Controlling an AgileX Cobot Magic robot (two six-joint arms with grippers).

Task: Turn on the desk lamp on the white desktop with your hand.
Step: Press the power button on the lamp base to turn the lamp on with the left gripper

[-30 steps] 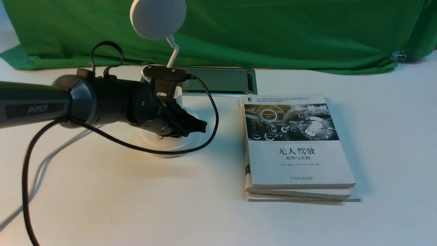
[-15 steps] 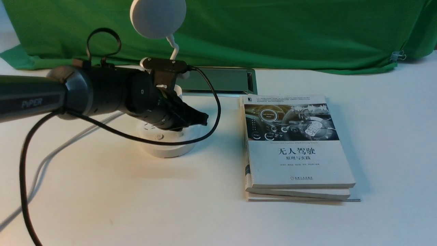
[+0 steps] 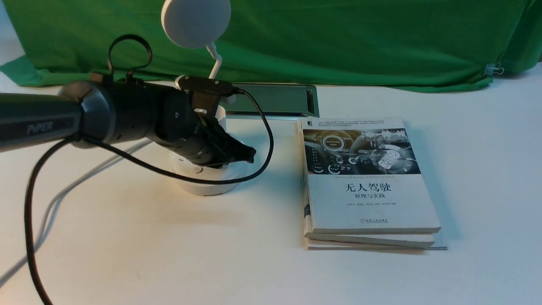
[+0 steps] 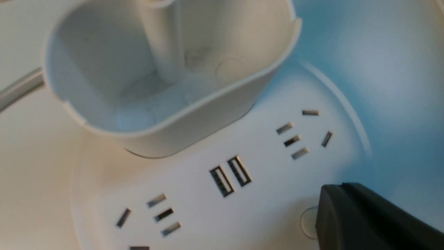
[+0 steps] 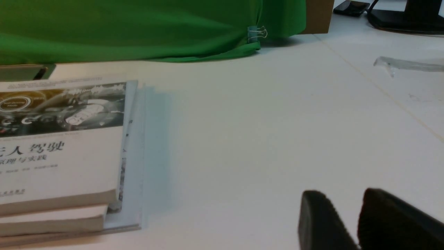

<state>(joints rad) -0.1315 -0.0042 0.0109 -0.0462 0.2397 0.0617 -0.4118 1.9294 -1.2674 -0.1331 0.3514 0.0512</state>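
Note:
The white desk lamp stands left of centre on the white desktop (image 3: 127, 254): disc head (image 3: 195, 21), thin neck, round base (image 3: 207, 184). My left gripper (image 3: 250, 155), on the dark PiPER arm, hangs low over the base's right side, jaws shut and empty. In the left wrist view the shut tip (image 4: 329, 199) covers part of a round button (image 4: 307, 222) on the base, beside the USB ports (image 4: 230, 175) and the cup holder (image 4: 166, 69). Touch cannot be told. My right gripper (image 5: 341, 208) is slightly open over bare desktop, right of the books.
Three stacked books (image 3: 364, 182) lie right of the lamp. The silver-framed cable hatch (image 3: 275, 99) sits behind it, under the green cloth (image 3: 338, 34). A black cable (image 3: 29, 220) loops from my left arm; the lamp's white cord (image 3: 84, 178) runs left.
My left arm rose from the base a second ago; the gripper tip has since dipped slightly back towards the base. The lamp, books and the rest have not moved.

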